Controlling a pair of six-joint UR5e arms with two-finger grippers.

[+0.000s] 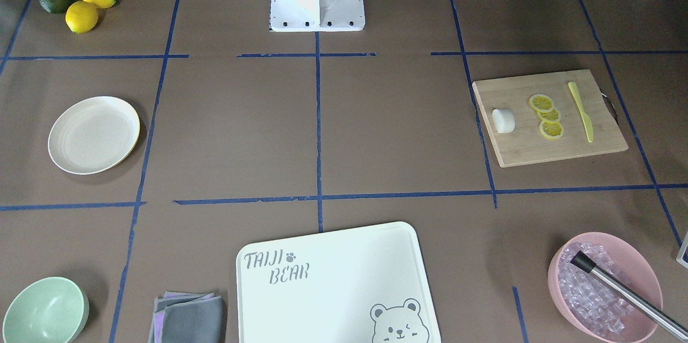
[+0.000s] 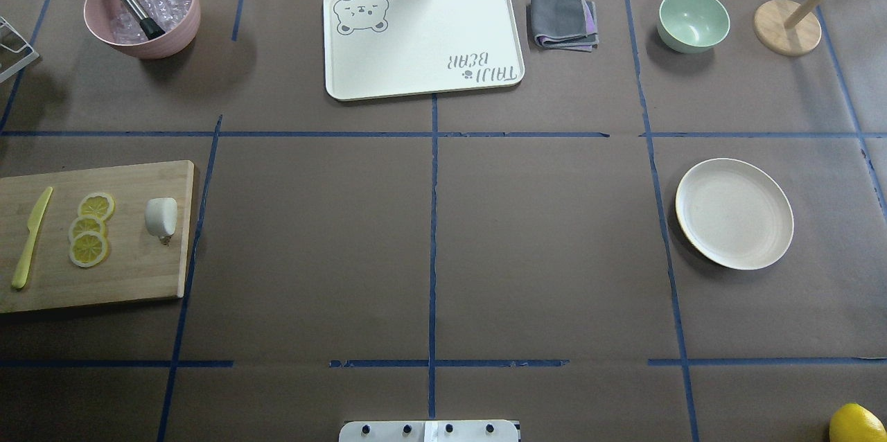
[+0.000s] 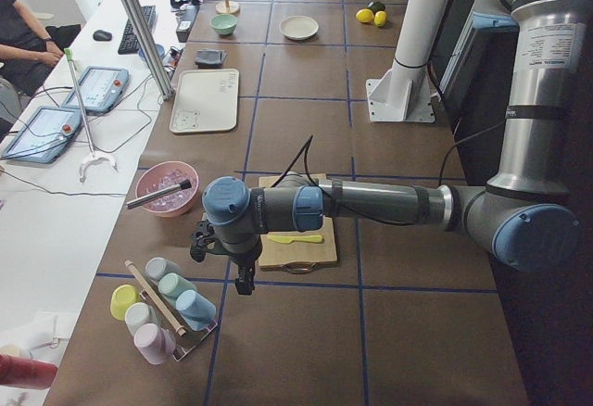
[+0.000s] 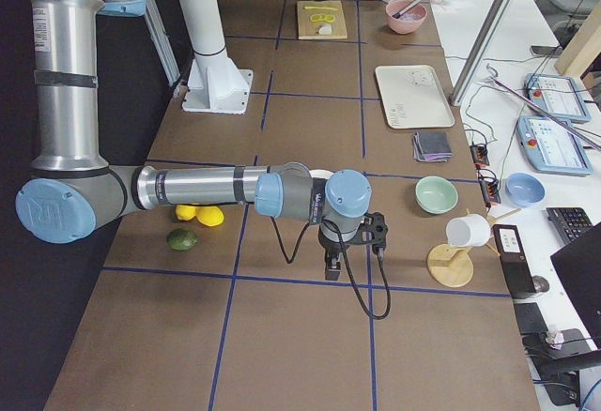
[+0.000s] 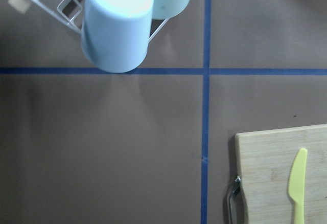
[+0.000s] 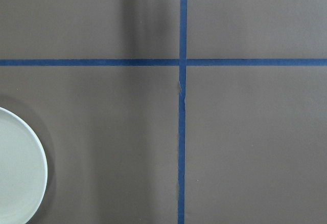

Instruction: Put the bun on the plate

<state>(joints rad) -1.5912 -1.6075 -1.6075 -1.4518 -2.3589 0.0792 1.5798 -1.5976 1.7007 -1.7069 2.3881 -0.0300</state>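
Observation:
The bun (image 1: 503, 120) (image 2: 161, 217), a small white lump, lies on the wooden cutting board (image 2: 132, 276) beside the lemon slices (image 2: 89, 228). The round cream plate (image 1: 93, 135) (image 2: 734, 213) sits bare on the opposite side of the table, and its rim (image 6: 20, 173) shows in the right wrist view. Only the side views show the grippers. My left gripper (image 3: 243, 281) hangs over the table just off the board's outer end, and I cannot tell if it is open. My right gripper (image 4: 331, 268) hangs beyond the plate, state also unclear.
A yellow knife (image 2: 31, 237) lies on the board. At the far edge stand a pink bowl of ice (image 2: 142, 9), a bear-printed tray (image 2: 423, 37), a folded cloth (image 2: 563, 18) and a green bowl (image 2: 693, 19). A cup rack (image 5: 117, 22) is near the left wrist.

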